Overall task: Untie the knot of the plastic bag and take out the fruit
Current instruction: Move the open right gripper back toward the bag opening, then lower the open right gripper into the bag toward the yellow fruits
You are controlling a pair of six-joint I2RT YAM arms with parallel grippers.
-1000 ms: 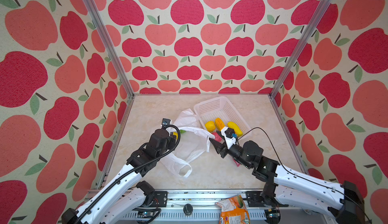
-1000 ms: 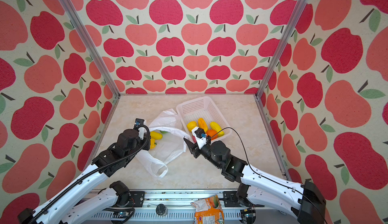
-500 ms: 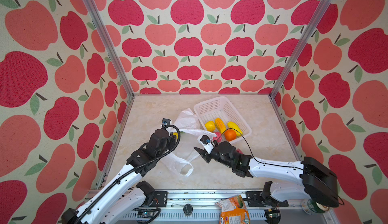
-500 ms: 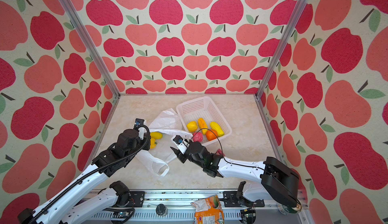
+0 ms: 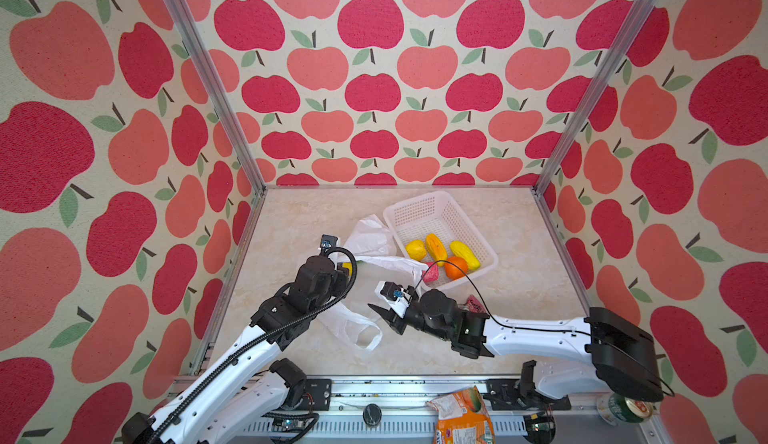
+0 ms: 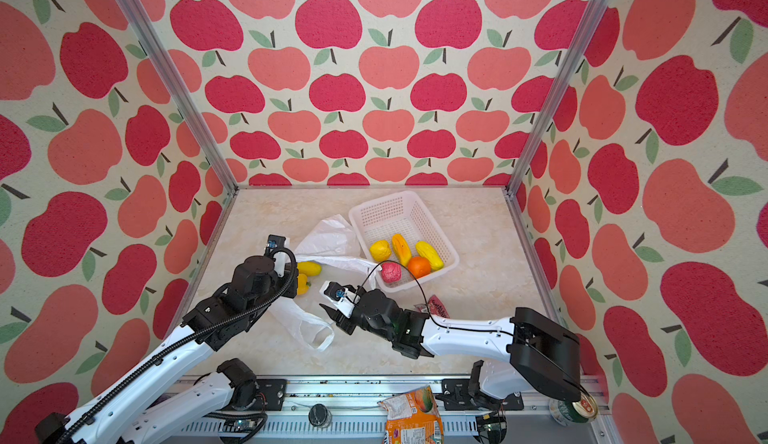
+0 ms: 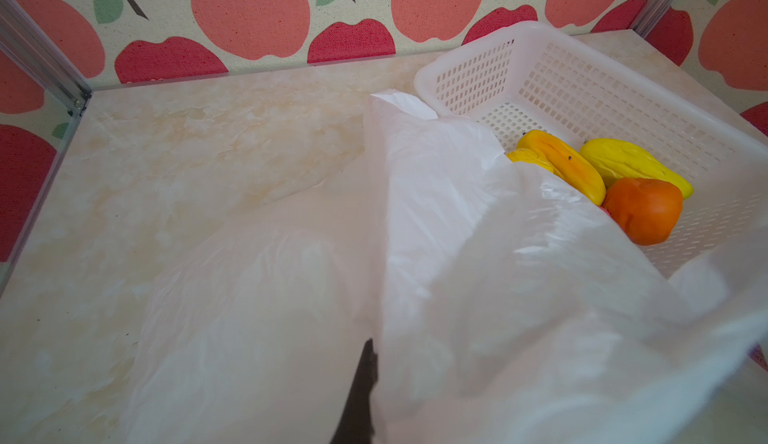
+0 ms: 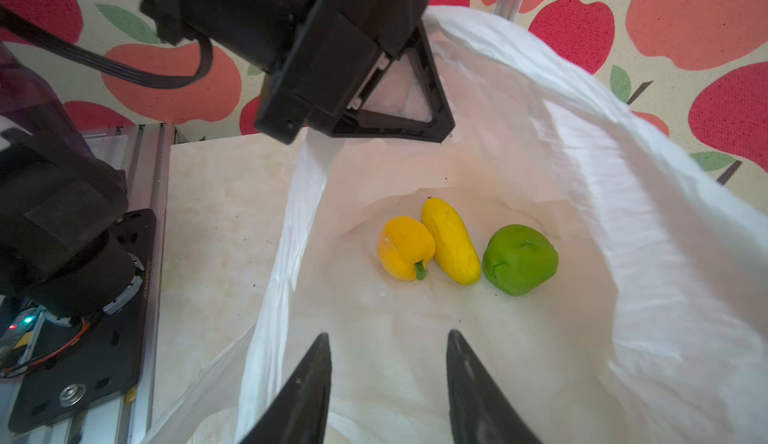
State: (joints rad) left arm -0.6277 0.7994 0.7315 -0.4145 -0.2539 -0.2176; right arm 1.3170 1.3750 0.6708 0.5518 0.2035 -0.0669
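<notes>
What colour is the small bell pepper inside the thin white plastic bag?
The bell pepper is yellow, green-stemmed; best in right wrist view.

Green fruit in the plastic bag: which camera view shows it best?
Right wrist view: the green fruit lies unobstructed in the plastic bag. Both top views show it barely, if at all, beside the left arm; the left wrist view shows none.

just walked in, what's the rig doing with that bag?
The left gripper is shut on the rim of the plastic bag, holding its mouth open. The right gripper, fingers open and empty, points into it at a yellow pepper, a yellow fruit and a green fruit. Five fruits already sit in the white basket beside it.
</notes>
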